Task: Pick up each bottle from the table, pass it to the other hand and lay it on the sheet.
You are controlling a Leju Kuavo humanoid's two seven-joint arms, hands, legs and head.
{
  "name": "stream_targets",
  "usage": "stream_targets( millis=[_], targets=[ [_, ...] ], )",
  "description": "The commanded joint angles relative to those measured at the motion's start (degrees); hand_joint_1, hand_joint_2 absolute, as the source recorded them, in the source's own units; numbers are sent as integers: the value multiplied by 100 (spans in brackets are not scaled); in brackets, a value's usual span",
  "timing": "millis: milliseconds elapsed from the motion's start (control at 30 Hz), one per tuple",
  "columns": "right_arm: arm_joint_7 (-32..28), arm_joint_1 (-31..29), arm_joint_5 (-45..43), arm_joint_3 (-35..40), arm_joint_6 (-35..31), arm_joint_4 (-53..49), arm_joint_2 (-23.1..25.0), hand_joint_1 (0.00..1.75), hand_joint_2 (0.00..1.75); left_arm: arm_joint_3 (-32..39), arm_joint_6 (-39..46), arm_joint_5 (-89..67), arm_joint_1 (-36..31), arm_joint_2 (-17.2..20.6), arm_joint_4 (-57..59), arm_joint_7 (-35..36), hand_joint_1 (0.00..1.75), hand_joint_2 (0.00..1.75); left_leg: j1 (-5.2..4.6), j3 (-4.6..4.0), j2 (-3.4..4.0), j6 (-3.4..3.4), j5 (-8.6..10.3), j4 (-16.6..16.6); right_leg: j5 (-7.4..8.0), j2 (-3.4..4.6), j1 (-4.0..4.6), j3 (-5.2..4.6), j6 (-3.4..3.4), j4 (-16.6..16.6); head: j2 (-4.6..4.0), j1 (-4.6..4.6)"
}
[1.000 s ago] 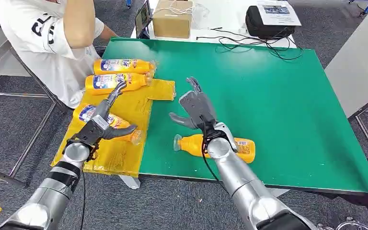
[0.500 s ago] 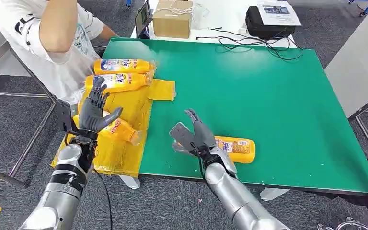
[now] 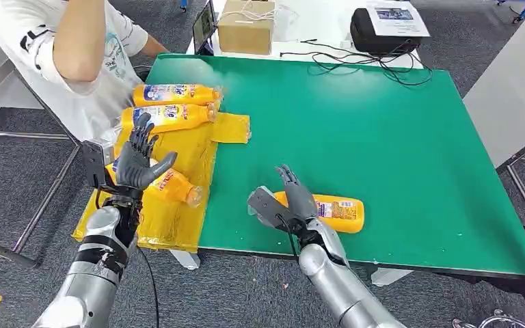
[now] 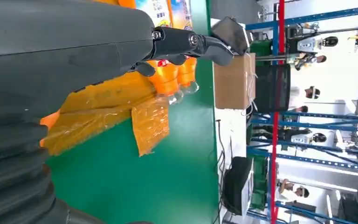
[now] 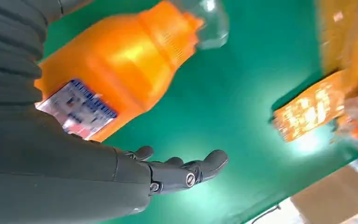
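From the head view, my right hand (image 3: 288,203) hung open, fingers spread, just above the neck end of the orange bottle (image 3: 333,211) lying on its side on the green table (image 3: 383,137) near the front edge; whether I touched it I could not tell. My left hand (image 3: 137,160) was raised and open over the yellow sheet (image 3: 178,219), holding nothing. Three more bottles lay on that sheet: one under my left hand (image 3: 171,186) and two side by side at the far end (image 3: 174,93) (image 3: 171,116). A person in a white shirt (image 3: 75,61) sat beyond the sheet's corner.

From my left wrist, my dark fingers (image 4: 186,42) stretched out straight with nothing between them, the sheet (image 4: 98,116) and two bottle necks (image 4: 172,79) beyond.

From my right wrist, my fingers (image 5: 182,170) were apart and empty over the green surface, the bottle (image 5: 121,65) close beside my palm, its clear cap pointing away.
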Motion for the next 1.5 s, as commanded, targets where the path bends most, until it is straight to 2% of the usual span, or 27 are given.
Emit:
stream_targets(
  millis=[33,100,167,333,800,1200,1500],
  targets=[
    [447,51,670,-112,-318,-225,-445,0,175,-29,-263,405,30,79,150,221,0,175,2,42,-4,-5,-19,-1,-21,-4,2,42,-8,1,0,0],
    [447,51,670,-112,-318,-225,-445,0,175,-29,-263,405,30,79,150,221,0,175,0,21,-3,-3,-9,-3,-10,-3,1,21,-6,-1,0,0],
    [512,50,772,-145,-316,-228,-448,0,175,-43,-247,415,48,87,113,229,0,175,4,40,-2,-7,-23,5,-24,-2,5,40,-10,6,0,0],
    [765,-63,1143,-209,-153,37,-523,0,175,-55,-299,506,78,118,52,287,0,175,3,26,-4,-4,-12,-1,-13,-5,4,27,-6,-1,0,0],
    [923,-328,1267,-222,430,865,-577,0,175,33,-411,642,158,220,107,357,0,175,2,24,3,-4,-10,-3,-9,4,3,24,-6,-2,0,0],
    [904,-213,1349,-180,263,500,-602,0,175,63,-425,670,254,221,-12,370,0,175,4,31,1,-5,-15,-1,-14,2,4,34,-7,-2,0,0],
    [1070,-57,1480,-194,369,132,-834,0,175,111,-467,689,365,263,-118,349,0,175,3,28,-4,-5,-13,-2,-14,-3,4,31,-7,-2,0,0]
  ],
)
